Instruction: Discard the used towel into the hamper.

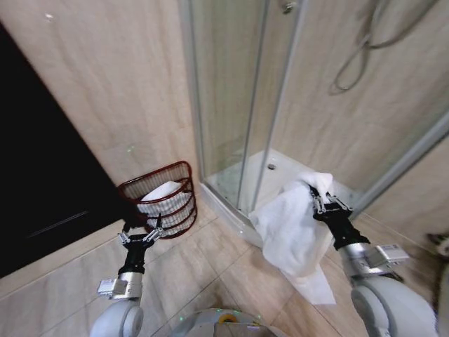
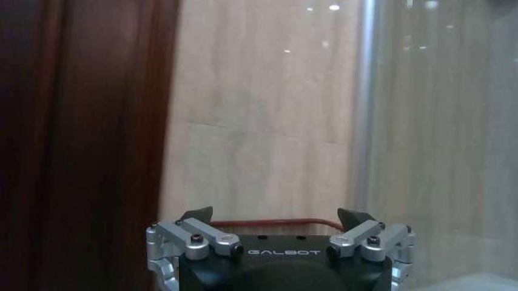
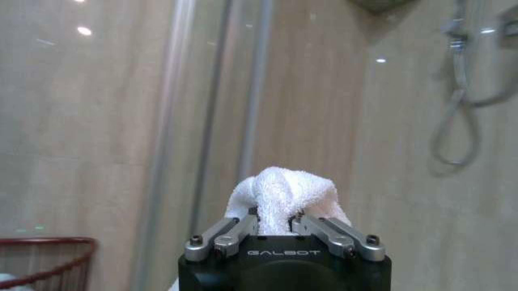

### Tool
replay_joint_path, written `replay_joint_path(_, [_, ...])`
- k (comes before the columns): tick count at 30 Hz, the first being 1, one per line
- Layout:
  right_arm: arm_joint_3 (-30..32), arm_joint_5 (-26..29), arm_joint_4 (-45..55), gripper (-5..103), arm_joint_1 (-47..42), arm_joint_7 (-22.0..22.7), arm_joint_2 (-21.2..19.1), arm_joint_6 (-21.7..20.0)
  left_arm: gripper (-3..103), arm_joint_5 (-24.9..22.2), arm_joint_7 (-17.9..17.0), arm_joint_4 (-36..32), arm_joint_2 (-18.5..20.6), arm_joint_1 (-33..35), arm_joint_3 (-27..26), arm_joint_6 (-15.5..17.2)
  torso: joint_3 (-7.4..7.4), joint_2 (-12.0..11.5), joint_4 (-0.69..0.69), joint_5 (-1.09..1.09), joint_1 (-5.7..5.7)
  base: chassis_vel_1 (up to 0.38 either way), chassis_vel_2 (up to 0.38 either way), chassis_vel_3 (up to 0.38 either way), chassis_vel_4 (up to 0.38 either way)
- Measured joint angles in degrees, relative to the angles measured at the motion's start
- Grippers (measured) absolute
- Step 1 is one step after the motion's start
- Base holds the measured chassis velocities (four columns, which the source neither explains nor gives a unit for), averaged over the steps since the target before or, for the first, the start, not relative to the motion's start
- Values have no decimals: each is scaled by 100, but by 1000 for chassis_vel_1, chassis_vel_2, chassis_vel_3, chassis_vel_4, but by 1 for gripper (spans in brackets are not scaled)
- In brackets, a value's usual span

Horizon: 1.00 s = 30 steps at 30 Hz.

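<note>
At lower left of the head frame your left gripper [image 1: 143, 234] hovers with jaws spread, just below the hamper [image 1: 162, 199], a round red-brown wire basket against the beige wall with something white folded inside. Right of centre, your right gripper [image 1: 324, 203] pinches a fluffy white towel [image 1: 291, 235], whose folds drape to the tiled floor [image 1: 210, 270] before the glass shower enclosure [image 1: 231, 105].

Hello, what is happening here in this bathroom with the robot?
The robot is throwing away a used towel. Its right hand is shut on the white towel, holding it up in front of the shower cabin so that it hangs down toward the tiled floor. The hamper, with something white already inside, stands against the wall to the robot's left. The left hand is open and empty, near the hamper.
</note>
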Motion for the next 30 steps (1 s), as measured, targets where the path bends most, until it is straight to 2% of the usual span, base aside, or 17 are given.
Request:
replay_joint_path(15, [-230,-144,-99,13,70,-5,2,1,100,89,-62,9,-33,0,27,1,0,0,-1,0,0,114,108,112,117])
replay_joint_path(23, [-210,-106,-266,13,160,-5,-43,1,100,181,-303,19,-54,-37,44,74,13,17,3,1,2,90,107,100,93])
replay_joint_path(30, [-240,-112,-252,13,167,-5,-57,13,100,218,-376,-22,-88,-40,64,193,160,194,-2,1,28,3,8,9,4])
